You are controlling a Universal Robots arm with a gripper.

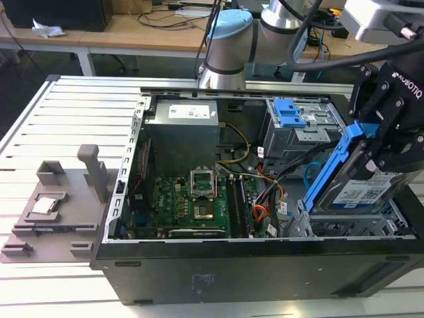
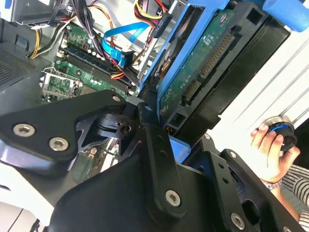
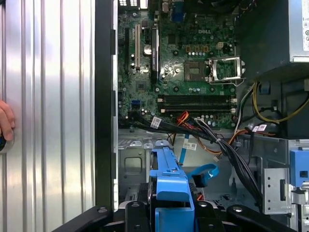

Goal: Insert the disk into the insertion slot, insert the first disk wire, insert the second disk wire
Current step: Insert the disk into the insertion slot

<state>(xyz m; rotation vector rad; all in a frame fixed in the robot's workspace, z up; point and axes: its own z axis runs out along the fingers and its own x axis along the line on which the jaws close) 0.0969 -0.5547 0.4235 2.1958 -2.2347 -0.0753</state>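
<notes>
My gripper (image 1: 386,149) is shut on the disk (image 1: 361,182), a silver-grey drive with a white-and-blue label in a bright blue carrier. I hold it tilted steeply on edge above the case's near corner, at the exterior view's right. Under it is the insertion slot (image 1: 317,225), a silver perforated cage. In the second wrist view the disk's green circuit board (image 2: 203,63) sits between my black fingers (image 2: 153,145). In the first wrist view the blue carrier (image 3: 169,179) hangs over the silver cage floor (image 3: 130,164). A blue flat wire (image 3: 203,171) and a black wire bundle (image 3: 227,150) lie beside the cage.
The open computer case (image 1: 199,265) lies on a slatted metal table (image 1: 66,112). A second grey cage with a blue latch (image 1: 289,114) sits behind the slot. A grey fixture (image 1: 59,199) stands at the exterior view's left. A person's hand (image 2: 270,150) rests on the table beside the case.
</notes>
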